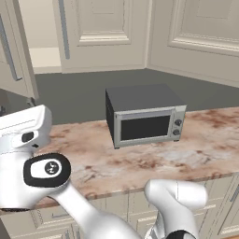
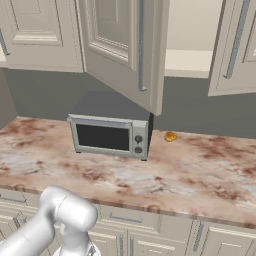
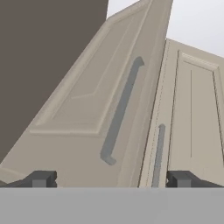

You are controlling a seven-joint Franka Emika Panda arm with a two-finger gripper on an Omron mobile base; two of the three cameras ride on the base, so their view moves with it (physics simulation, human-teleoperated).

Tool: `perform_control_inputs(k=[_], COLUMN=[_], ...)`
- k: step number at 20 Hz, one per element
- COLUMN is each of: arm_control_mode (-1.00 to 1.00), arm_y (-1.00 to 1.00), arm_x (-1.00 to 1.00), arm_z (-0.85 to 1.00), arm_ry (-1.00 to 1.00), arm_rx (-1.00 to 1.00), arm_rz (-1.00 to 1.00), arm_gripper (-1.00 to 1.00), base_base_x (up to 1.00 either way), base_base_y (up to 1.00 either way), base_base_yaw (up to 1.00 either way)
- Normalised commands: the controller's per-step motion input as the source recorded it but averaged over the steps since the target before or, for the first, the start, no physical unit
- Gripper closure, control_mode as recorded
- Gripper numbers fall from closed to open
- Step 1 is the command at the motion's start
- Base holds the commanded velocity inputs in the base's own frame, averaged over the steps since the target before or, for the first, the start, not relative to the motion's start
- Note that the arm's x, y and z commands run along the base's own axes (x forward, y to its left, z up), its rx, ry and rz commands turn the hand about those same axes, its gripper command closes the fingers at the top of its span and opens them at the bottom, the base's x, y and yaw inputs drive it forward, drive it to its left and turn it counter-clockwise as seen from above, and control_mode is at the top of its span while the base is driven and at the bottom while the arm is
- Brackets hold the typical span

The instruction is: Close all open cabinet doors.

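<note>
Left base view first: the toaster oven (image 1: 145, 115) sits mid-worktop, set back toward the wall edge, and above it the cabinet doors hang in a row. The left door (image 1: 16, 49) is swung out over the worktop's left end, with the bare shelf (image 1: 45, 57) behind it exposed. That one clearly needs shutting. The big white arm link (image 1: 28, 154) fills the lower left.

Over to the right base view: the middle door (image 2: 125, 50) juts out hard toward us, its lower corner hanging right over the oven's top, long grey handle (image 2: 142, 45) facing forward. A second door on the right (image 2: 235, 45) is open too, shelf (image 2: 187, 62) between them. A small orange item (image 2: 171, 136) lies near the worktop's back edge, just right of the oven.

Now the hand view: the claw (image 3: 111, 179) is spread wide, nothing between the tips, pointed up at an angled door face (image 3: 83, 113) with its bar handle (image 3: 120, 111) just ahead, a neighbouring door (image 3: 192, 113) beside it to the right. Apart from the door, no contact yet.

The risks, as I judge them: push near the hinge side and the door barely moves; a fingertip could snag behind the handle; a fast swing could slam it or bounce it back open
</note>
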Motion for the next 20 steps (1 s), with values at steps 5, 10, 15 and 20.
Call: perform_control_inputs(k=[5,10,15,20], arm_control_mode=[-1.0,-1.0,-1.0,-1.0], arm_y=[0.07,0.12,0.25,0.22], arm_x=[0.36,0.37,0.34,0.3], arm_z=[-0.01,-0.02,-0.11,-0.05], arm_ry=[0.0,0.0,0.0,0.0], arm_rx=[0.03,0.01,0.0,0.0], arm_rz=[0.0,0.0,0.0,0.0], arm_gripper=[-1.0,-1.0,-1.0,-1.0], base_base_x=[0.0,0.0,0.0,0.0], base_base_y=[0.0,0.0,0.0,0.0], base_base_yaw=[0.0,0.0,0.0,0.0])
